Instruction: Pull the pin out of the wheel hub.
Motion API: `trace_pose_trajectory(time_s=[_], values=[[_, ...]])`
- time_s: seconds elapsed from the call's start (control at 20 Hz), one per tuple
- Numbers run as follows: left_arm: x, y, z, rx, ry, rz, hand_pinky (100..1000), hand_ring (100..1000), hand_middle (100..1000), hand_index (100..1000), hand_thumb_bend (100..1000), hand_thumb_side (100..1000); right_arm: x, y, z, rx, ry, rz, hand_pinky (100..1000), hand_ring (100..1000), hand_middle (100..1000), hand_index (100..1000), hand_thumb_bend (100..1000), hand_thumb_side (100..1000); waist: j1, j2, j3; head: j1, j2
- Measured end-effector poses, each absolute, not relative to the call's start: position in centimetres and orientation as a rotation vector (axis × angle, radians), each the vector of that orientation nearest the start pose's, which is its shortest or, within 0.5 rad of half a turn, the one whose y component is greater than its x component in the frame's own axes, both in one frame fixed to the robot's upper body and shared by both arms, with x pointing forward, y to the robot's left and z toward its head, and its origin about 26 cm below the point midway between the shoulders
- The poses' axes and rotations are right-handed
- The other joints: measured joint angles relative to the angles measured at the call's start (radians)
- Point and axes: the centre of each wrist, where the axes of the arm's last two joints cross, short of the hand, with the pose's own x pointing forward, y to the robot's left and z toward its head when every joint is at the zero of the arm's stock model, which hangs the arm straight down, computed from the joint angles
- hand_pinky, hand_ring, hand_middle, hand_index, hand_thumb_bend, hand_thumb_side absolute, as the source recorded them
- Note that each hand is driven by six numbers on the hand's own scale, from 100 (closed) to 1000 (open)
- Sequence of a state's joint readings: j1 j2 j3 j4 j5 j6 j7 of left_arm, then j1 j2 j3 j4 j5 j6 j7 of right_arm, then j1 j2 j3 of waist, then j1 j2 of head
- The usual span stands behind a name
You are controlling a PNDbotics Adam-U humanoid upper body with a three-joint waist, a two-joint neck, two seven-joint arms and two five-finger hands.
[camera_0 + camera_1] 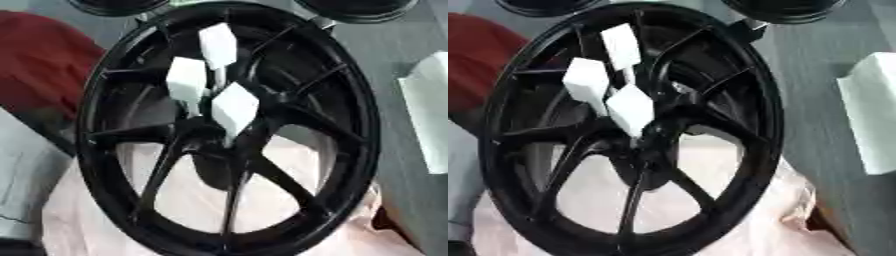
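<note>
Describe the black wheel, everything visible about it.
The black wheel is a glossy, metal-looking rim with thin paired spokes running to a central hub. It fills most of the view, tilted, resting over pale pinkish sheeting. Three white block-shaped pieces stand out of the hub area. No robot hand shows or touches it.

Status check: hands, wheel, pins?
Neither hand in view. Black wheel lying tilted on pale sheeting, three white pins seated at the hub. Nothing blocking them.

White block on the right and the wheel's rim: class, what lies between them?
Only bare grey surface separates the white block from the black wheel rim; nothing stands there. The left eye view shows this best.
</note>
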State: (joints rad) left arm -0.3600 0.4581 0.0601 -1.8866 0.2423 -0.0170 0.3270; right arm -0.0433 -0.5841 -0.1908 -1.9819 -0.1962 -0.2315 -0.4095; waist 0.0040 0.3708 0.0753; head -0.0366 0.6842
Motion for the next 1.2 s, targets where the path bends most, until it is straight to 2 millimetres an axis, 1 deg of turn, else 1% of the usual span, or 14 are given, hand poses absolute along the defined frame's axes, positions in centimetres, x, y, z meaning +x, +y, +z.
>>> trace_pose_trajectory(time_s=[0.1, 0.2, 0.3, 0.5, 0.75, 0.9, 1.05, 1.2], values=[[32.0, 29.8, 21.7, 0.246, -2.284, 0.060, 858, 730, 665, 877, 139, 902, 26.3, -36.4, 18.2, -0.542, -2.337, -0.074, 842, 763, 674, 682, 100, 430, 0.001, 0.000, 0.000, 0.000, 0.000], [32.1, 29.8, 22.4, 0.271, -2.305, 0.035, 857, 733, 670, 878, 115, 885, 26.3, -36.4, 18.2, -0.544, -2.336, -0.074, 842, 763, 674, 682, 100, 430, 0.003, 0.000, 0.000, -0.001, 0.000], [32.3, 29.9, 23.4, 0.313, -2.328, -0.014, 856, 736, 674, 878, 100, 869, 26.3, -36.5, 18.2, -0.547, -2.332, -0.075, 842, 763, 674, 682, 100, 431, 0.007, 0.000, 0.000, -0.001, 0.002], [32.7, 30.5, 25.8, 0.414, -2.357, -0.166, 852, 740, 681, 876, 100, 845, 26.1, -36.5, 17.9, -0.558, -2.322, -0.069, 842, 763, 674, 682, 100, 432, 0.015, 0.000, 0.003, -0.007, 0.009], [33.1, 31.5, 29.5, 0.524, -2.325, -0.470, 846, 749, 696, 872, 100, 836, 25.8, -36.8, 17.3, -0.584, -2.295, -0.060, 842, 763, 673, 681, 100, 437, 0.030, -0.007, 0.011, -0.022, 0.018], [33.2, 32.1, 31.2, 0.579, -2.266, -0.676, 842, 752, 703, 867, 100, 834, 25.6, -36.9, 17.1, -0.599, -2.283, -0.057, 842, 763, 673, 681, 100, 438, 0.031, -0.008, 0.014, -0.035, 0.024], [33.1, 32.0, 33.1, 0.613, -2.205, -0.900, 836, 756, 712, 863, 100, 823, 25.5, -37.0, 16.9, -0.609, -2.274, -0.052, 842, 763, 673, 681, 100, 438, 0.033, -0.009, 0.017, -0.052, 0.029], [33.0, 31.5, 35.0, 0.642, -2.136, -1.117, 833, 759, 720, 861, 100, 814, 25.3, -37.1, 16.6, -0.621, -2.262, -0.049, 842, 763, 673, 681, 100, 438, 0.032, -0.010, 0.022, -0.074, 0.035]])
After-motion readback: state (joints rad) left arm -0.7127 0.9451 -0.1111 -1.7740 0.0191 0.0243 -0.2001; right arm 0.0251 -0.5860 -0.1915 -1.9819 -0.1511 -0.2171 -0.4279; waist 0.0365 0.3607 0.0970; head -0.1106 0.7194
